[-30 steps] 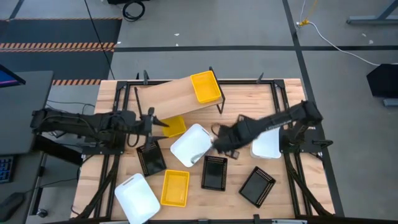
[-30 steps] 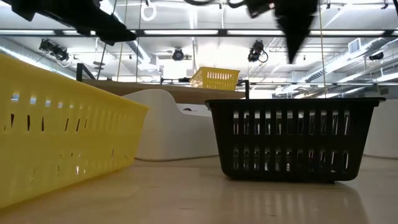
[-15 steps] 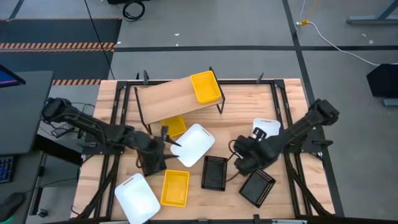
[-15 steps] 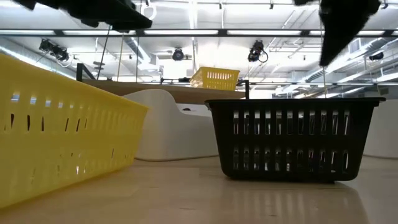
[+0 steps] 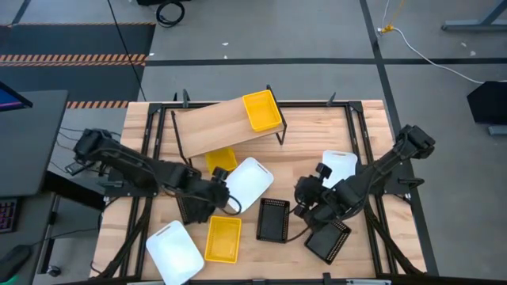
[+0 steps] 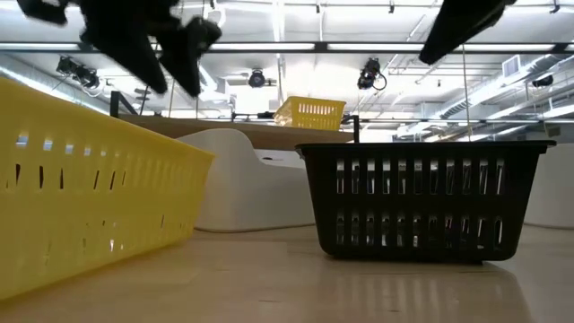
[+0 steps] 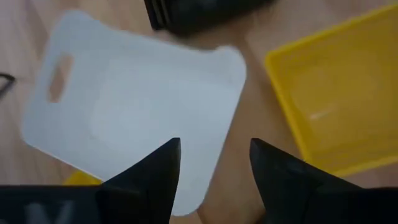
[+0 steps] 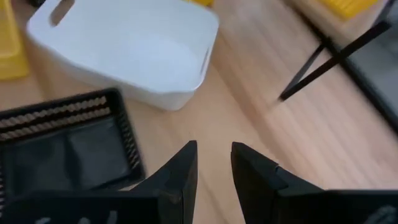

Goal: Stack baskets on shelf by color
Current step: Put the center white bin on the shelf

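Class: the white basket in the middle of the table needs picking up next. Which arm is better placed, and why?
Left. The left claw, open, hovers at the white basket; the right claw is beyond the black basket.

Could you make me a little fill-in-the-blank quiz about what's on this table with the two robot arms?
1. The one basket on the shelf is coloured ____.
2. The left gripper hovers at the edge of a ____ basket with its fingers open and empty.
3. In the low view, the basket standing closest in the middle is ____.
4. The right gripper holds ____.

Missing words: yellow; white; black; nothing
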